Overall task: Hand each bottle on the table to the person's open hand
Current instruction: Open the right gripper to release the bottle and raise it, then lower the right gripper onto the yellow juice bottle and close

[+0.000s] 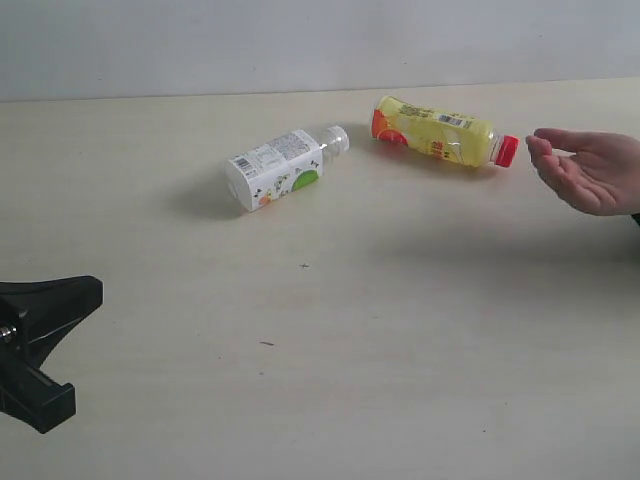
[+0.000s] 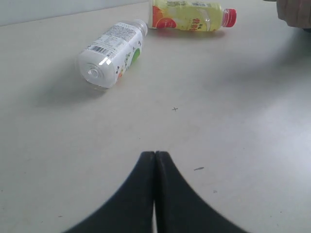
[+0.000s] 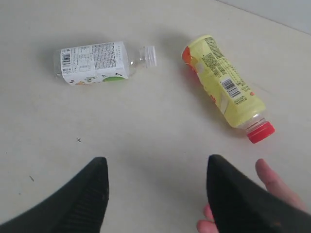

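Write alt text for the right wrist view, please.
The right end effector is open above the table, holding nothing. Two bottles lie on their sides, apart: a white-labelled bottle and a yellow bottle with a red cap. A person's hand shows near that cap.

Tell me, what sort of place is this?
Probably a robot test lab, not a home: a pale beige tabletop against a plain wall, a yellow plastic bottle with red cap and a white-labelled plastic bottle lying on it, and the left arm's black fingers low over it.
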`<state>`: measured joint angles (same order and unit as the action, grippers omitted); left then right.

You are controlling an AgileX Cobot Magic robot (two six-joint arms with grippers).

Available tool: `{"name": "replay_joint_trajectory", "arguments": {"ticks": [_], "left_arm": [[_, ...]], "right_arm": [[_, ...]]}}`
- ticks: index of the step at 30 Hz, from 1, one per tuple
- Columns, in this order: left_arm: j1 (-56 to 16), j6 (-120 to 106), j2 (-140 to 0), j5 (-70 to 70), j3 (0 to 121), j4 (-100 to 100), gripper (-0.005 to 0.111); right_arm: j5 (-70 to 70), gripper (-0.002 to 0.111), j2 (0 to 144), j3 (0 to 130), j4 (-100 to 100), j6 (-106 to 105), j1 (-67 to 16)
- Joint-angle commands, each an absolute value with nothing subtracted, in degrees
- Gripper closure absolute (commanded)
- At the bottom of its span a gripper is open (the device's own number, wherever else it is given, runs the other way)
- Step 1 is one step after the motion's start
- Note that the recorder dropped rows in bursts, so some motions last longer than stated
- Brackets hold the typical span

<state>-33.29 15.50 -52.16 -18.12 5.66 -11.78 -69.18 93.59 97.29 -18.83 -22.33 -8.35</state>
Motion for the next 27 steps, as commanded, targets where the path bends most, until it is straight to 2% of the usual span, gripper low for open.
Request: {"name": "replay_joint_trajectory", "arguments": {"ticks": [1, 5, 6, 9, 11, 12, 14, 27], "left_arm": [[-33.2, 15.2, -51.7, -18.6, 5.6, -11.9, 0.107], [-33.2, 15.2, -51.7, -18.6, 5.6, -11.9, 0.107], [-33.2, 15.2, -51.7, -18.6, 5.6, -11.9, 0.107], [-33.2, 15.2, -51.7, -18.6, 5.6, -11.9, 0.107], [-33.2, 15.2, -51.7, -18.6, 5.6, -11.9, 0.107], [-33.2, 15.2, -51.7, -18.6, 5.6, -11.9, 0.107], [-33.2, 15.2, -51.7, -18.6, 5.6, -11.9, 0.107], [-33.2, 15.2, -51.7, -18.6, 5.6, -11.9, 0.107]], "right_arm": [[-66.0, 0.052, 96.4, 97.6, -19.7, -22.9, -8.3], [-63.8, 0.048, 102.2, 102.0, -16.3, -22.5, -8.3], [-65.9, 0.043, 105.7, 105.7, -15.9, -22.5, -8.3], [-70.0, 0.041, 113.6, 115.4, -15.0, -22.6, -8.3], [-70.0, 0.034, 119.1, 122.7, -12.9, -25.4, -8.3], [-70.0, 0.027, 122.4, 125.6, -12.9, -29.5, -8.3], [-70.0, 0.024, 124.8, 127.5, -12.9, -32.9, -8.3], [-70.0, 0.025, 138.9, 133.0, -9.9, -41.5, -8.3]]}}
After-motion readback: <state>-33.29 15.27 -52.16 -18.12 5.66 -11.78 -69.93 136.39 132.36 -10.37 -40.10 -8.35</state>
